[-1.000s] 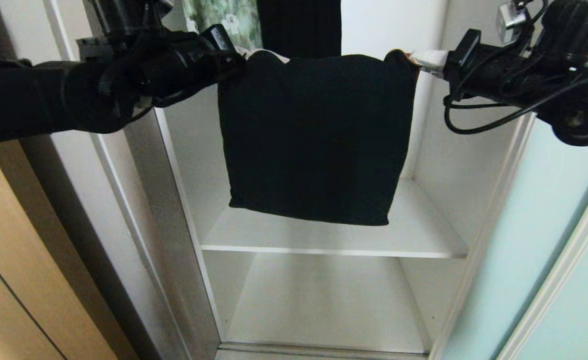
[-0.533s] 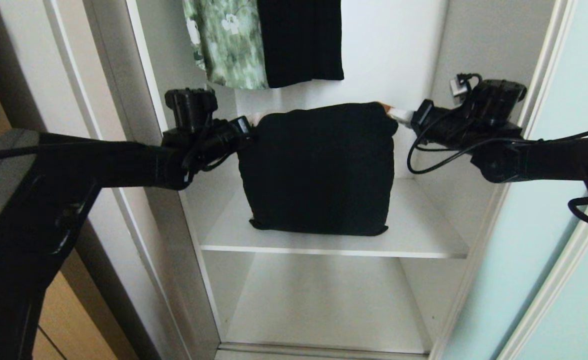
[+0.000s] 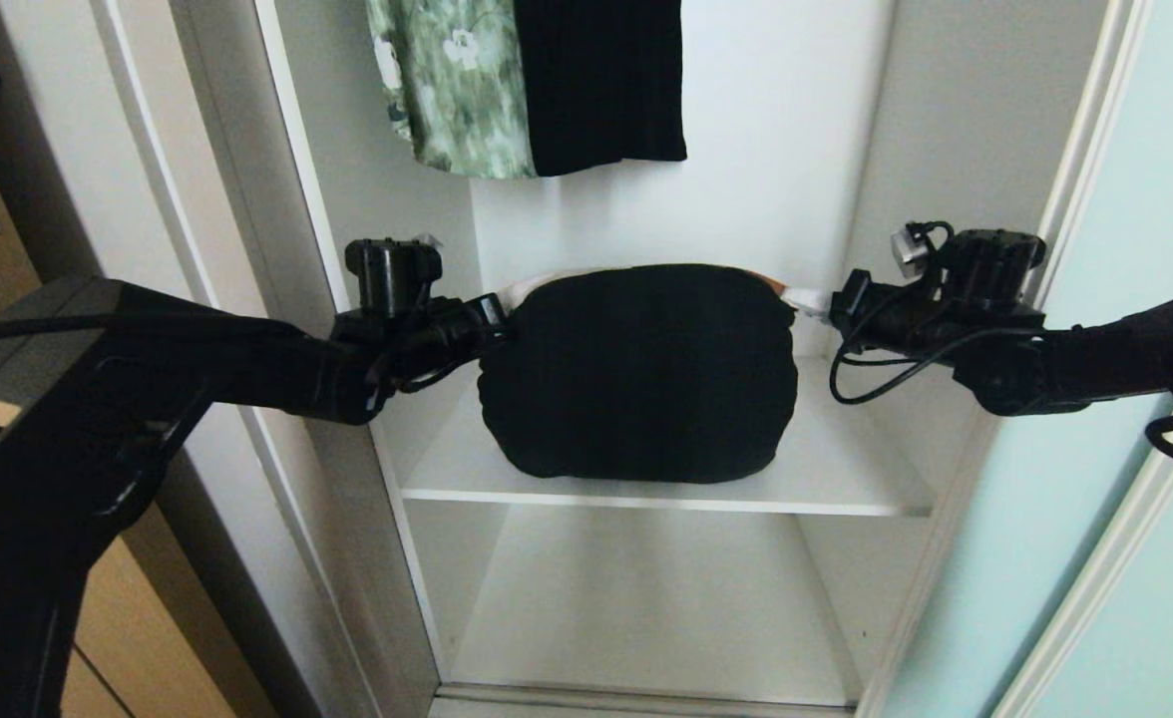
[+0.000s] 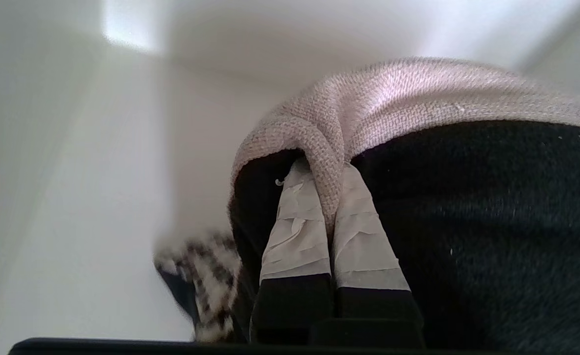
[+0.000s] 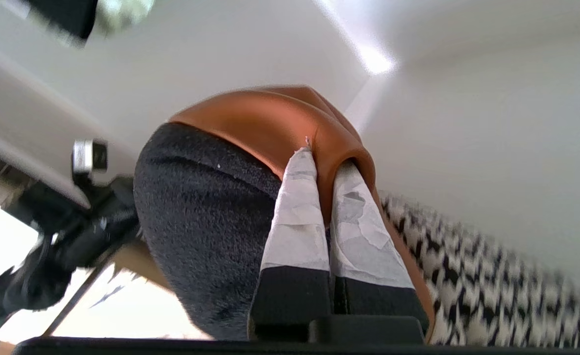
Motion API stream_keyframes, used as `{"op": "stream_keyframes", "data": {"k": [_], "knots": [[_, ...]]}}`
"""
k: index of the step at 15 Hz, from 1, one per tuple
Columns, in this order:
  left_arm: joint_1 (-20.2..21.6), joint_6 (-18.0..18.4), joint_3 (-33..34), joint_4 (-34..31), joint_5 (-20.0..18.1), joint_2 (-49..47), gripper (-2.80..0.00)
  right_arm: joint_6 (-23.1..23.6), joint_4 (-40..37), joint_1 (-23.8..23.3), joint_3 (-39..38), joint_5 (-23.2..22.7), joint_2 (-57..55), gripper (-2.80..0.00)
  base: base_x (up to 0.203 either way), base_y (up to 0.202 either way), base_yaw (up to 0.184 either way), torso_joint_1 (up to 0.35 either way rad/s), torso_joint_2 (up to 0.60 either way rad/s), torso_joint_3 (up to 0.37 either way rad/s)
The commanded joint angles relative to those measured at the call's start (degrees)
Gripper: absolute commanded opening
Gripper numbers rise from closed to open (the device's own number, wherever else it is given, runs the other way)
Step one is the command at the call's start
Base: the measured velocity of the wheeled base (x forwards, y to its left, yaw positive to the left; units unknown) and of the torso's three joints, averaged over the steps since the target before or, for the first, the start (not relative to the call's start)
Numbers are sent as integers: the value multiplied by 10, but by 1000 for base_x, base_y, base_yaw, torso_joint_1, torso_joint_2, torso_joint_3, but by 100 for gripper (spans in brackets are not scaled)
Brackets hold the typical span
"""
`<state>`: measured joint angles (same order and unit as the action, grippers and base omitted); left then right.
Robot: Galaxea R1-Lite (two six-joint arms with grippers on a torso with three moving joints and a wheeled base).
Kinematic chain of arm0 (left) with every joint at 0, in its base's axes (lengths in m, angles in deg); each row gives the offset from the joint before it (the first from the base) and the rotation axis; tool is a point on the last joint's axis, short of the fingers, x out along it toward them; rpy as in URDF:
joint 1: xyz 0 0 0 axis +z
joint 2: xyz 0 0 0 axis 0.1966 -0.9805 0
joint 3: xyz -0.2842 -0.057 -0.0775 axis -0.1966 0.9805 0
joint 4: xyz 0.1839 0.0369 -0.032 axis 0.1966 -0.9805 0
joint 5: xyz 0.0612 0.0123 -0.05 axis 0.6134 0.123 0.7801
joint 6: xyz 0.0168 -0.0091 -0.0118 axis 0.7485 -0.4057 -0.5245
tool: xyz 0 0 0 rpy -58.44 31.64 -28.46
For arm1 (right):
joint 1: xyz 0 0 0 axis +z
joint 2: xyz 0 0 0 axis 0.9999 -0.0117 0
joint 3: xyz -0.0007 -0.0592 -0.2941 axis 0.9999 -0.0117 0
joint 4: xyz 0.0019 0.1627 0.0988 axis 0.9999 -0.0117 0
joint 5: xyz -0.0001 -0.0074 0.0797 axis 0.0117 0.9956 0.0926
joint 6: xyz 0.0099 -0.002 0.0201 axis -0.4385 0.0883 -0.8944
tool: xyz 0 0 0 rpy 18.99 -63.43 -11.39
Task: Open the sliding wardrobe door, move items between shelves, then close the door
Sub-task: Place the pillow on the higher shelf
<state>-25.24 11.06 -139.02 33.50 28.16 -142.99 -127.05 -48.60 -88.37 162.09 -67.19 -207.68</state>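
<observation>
Cushion [image 3: 641, 374], black-backed, squashed, patchwork-fronted

Soft, even daylight fills the white wardrobe interior [image 3: 776, 179] in the head view; the back wall is bright, while the lower shelf [image 3: 646, 598] sits in grey shade. The cushion [image 3: 641, 374] and both arms read as near-black masses with little surface detail. Straight edges bow outward toward the frame's borders — wide-lens distortion. In the left wrist view a pale glare patch glows on the wall, and the houndstooth panel [image 4: 206, 276] smears into blur. In the right wrist view the lower corner burns out white — the houndstooth there is soft too.
</observation>
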Motion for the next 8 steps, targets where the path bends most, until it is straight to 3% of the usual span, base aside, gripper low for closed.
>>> {"op": "stream_keyframes", "data": {"k": [1,4,6,8], "knots": [[-7,-2,14,1,-24,54,-280,-8,54,-12,-48,-28,37,-280,0,0,0,0,0,0],[-16,1,-78,-3,-27,53,-280,-52,77,-20,-29,-35,72,-280,0,0,0,0,0,0],[-24,7,-47,-2,-37,71,-280,-59,111,-28,-75,-39,93,-280,0,0,0,0,0,0],[-29,33,-10,-3,-127,80,-280,-65,174,-37,-154,-67,109,-280,0,0,0,0,0,0]]}}
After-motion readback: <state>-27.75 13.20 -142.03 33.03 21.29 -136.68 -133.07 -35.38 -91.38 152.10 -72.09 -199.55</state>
